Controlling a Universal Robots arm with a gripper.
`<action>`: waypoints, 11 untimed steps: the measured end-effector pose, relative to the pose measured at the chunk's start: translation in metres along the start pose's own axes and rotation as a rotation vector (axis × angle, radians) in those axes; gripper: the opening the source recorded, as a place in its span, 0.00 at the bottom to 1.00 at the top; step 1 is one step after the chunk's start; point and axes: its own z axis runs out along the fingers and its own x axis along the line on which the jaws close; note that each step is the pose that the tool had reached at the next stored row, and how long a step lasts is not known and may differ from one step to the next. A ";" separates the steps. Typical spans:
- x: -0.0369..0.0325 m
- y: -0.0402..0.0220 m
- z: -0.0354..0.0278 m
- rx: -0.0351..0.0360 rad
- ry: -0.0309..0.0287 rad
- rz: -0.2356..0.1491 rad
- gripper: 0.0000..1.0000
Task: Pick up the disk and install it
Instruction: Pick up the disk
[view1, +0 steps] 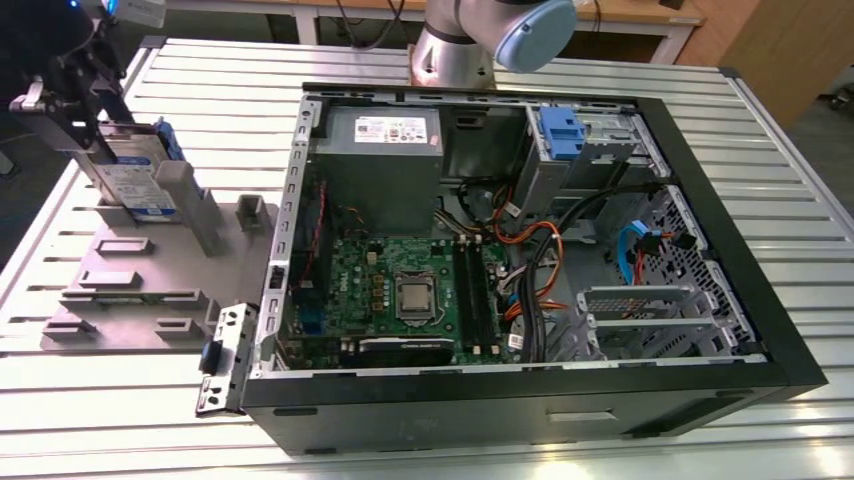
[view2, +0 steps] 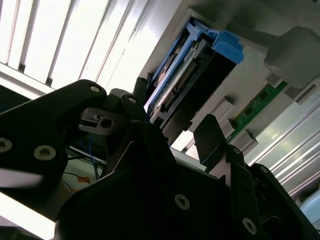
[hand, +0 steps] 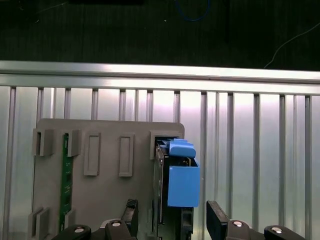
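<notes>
The disk (view1: 136, 176) stands on edge in a slot of the grey fixture (view1: 134, 270) at the exterior view's left, outside the computer case. It is silver-grey with a blue-and-white label and a blue carrier frame (hand: 183, 180). My gripper (view1: 91, 128) is at its top end. In both wrist views my gripper (hand: 173, 220) is open. Its black fingers (hand: 216, 224) stand one on each side of the disk (view2: 182, 82), with a gap on both sides. Nothing is held.
The open computer case (view1: 747, 300) takes up the middle and right of the slatted metal table (view1: 200, 90). A blue carrier (view1: 558, 130) sits in its upper drive bay and a grey metal cage (view1: 641, 305) is lower right. A green memory stick (hand: 65, 175) stands in the fixture.
</notes>
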 end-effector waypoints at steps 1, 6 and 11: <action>0.0000 0.0000 0.0001 -0.0002 0.0001 0.000 0.65; 0.0000 0.0000 0.0003 -0.0001 0.0001 0.000 0.65; 0.0000 0.0000 0.0004 -0.0001 0.0000 0.000 0.57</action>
